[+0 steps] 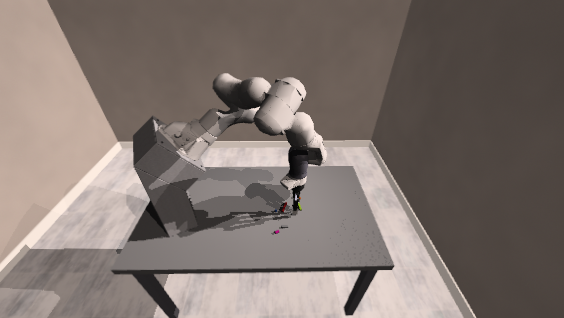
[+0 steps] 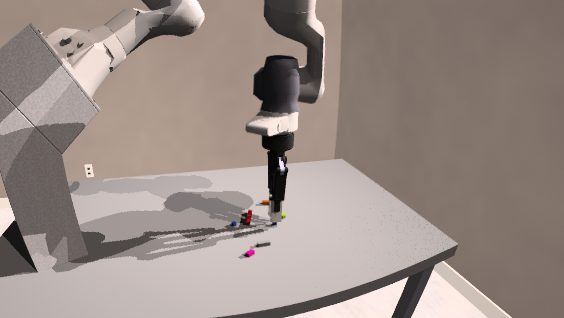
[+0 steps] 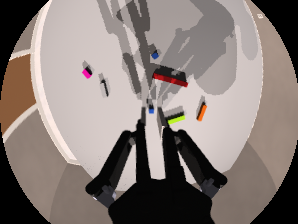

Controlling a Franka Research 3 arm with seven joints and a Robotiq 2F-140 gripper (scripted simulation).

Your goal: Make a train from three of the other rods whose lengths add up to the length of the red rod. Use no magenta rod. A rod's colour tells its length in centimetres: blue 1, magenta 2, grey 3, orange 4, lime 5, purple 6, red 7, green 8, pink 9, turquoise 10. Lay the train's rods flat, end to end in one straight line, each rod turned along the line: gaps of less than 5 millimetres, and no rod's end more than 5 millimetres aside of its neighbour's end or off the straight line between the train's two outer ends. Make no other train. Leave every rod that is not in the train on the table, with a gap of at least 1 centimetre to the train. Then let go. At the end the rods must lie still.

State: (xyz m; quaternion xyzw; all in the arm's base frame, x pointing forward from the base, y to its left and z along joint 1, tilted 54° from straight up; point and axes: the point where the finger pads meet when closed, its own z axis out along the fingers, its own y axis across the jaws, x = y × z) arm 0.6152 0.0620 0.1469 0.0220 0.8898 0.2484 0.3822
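The jaws (image 1: pixel 295 212) (image 2: pixel 275 218) stand slightly parted with nothing gripped, their tips low on either side of the near blue rod (image 2: pixel 274 224) (image 3: pixel 151 111), which appears to lie on the bench (image 1: pixel 325 240) (image 2: pixel 350 225) (image 3: pixel 65 120). Taking that rod as the dial's centre in the wrist view, you have the lime rod (image 1: pixel 300 206) (image 2: pixel 283 216) (image 3: pixel 176 120) between three and four o'clock, the far blue rod (image 1: pixel 275 211) (image 2: pixel 233 224) (image 3: pixel 155 55) at twelve, the red rod (image 1: pixel 283 207) (image 2: pixel 248 217) (image 3: pixel 171 79) at one and the orange rod (image 1: pixel 299 198) (image 2: pixel 265 202) (image 3: pixel 202 112) at three. Your sum calls for lime and both blues; none are joined end to end. If you are picking up this blue, centre it, check its turn, then close gently, since so short a piece could twist or squirt out. Mind the lime just beside the right-hand finger: lift straight up before travelling. Leave the grey rod (image 1: pixel 284 227) (image 2: pixel 263 244) (image 3: pixel 104 87) and magenta rod (image 1: pixel 276 232) (image 2: pixel 250 253) (image 3: pixel 87 73), both near ten, alone
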